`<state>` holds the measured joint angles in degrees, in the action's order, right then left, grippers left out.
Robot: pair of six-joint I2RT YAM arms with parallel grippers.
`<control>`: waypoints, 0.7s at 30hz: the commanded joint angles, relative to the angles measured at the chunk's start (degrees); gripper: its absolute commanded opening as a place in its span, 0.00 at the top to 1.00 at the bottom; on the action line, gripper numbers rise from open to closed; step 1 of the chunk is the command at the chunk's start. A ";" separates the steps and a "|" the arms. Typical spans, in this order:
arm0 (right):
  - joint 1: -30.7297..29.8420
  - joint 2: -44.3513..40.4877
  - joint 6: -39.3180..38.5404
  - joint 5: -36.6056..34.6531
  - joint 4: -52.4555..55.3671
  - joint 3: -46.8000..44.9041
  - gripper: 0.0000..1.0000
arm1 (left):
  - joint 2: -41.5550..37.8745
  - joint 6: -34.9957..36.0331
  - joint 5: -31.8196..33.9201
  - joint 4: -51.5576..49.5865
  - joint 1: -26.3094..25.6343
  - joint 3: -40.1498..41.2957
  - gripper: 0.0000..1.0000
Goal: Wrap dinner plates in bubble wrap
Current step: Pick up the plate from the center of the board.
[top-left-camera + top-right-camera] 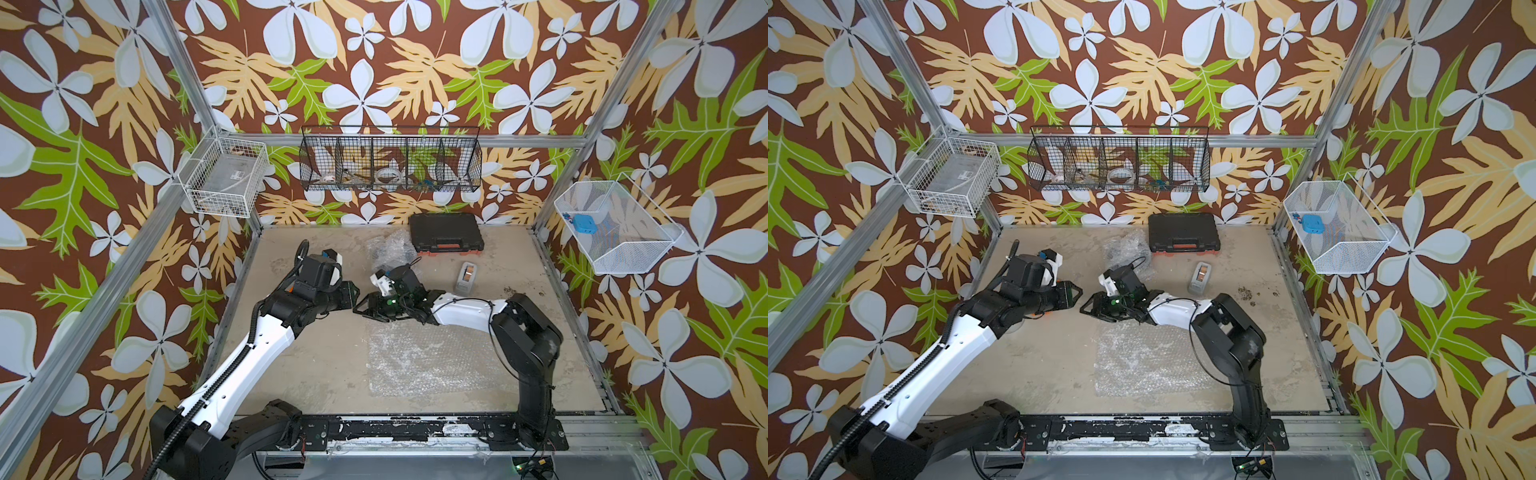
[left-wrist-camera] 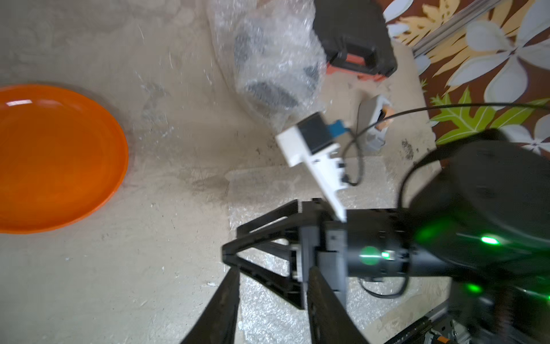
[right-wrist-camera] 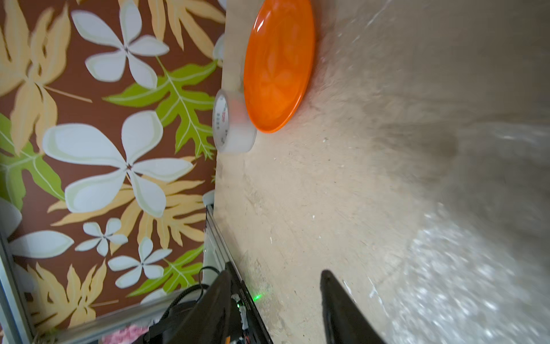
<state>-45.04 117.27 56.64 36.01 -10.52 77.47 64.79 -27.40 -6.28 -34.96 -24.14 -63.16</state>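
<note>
Both part-open and empty, the left gripper (image 1: 352,293) and right gripper (image 3: 276,274) could fumble the orange plate (image 2: 56,158) (glossy — seemingly well off the bubble wrap (image 1: 428,361)).

Centre frame, left gripper (image 1: 353,293) and right gripper (image 1: 360,309) nose to nose. The bubble wrap (image 1: 419,361) lies flat just below; black case (image 1: 446,232) upper centre.

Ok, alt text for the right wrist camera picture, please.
An orange plate lies on the tan table by the flowered wall, a roll of clear tape beside it. Blurred bubble wrap lies nearer; the right gripper holds its black jaws apart, empty.
</note>
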 commanded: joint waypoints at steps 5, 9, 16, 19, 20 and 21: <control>-0.58 19.74 0.67 0.10 5.08 25.42 0.46 | -2.98 -0.94 3.47 -3.39 0.01 -0.36 0.58; -0.61 28.33 2.78 -1.87 9.00 37.36 0.46 | -3.77 -1.83 2.86 -3.22 -0.01 2.23 0.58; -0.72 37.56 5.30 -2.78 12.63 48.69 0.52 | -5.87 -3.38 1.85 -3.02 -0.03 5.05 0.58; -0.75 39.63 5.93 -2.86 13.08 51.21 0.62 | -6.31 -3.36 1.97 -3.73 -0.03 5.24 0.58; -0.69 39.78 6.02 -3.00 12.87 51.46 0.66 | -6.45 -3.36 2.06 -3.92 0.02 5.37 0.58; -0.72 39.74 6.17 -3.13 12.60 51.57 0.70 | -6.67 -3.35 2.22 -3.98 -0.02 5.41 0.58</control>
<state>-45.67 156.29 61.54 34.06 0.49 128.38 58.61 -30.33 -4.14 -38.15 -24.14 -57.84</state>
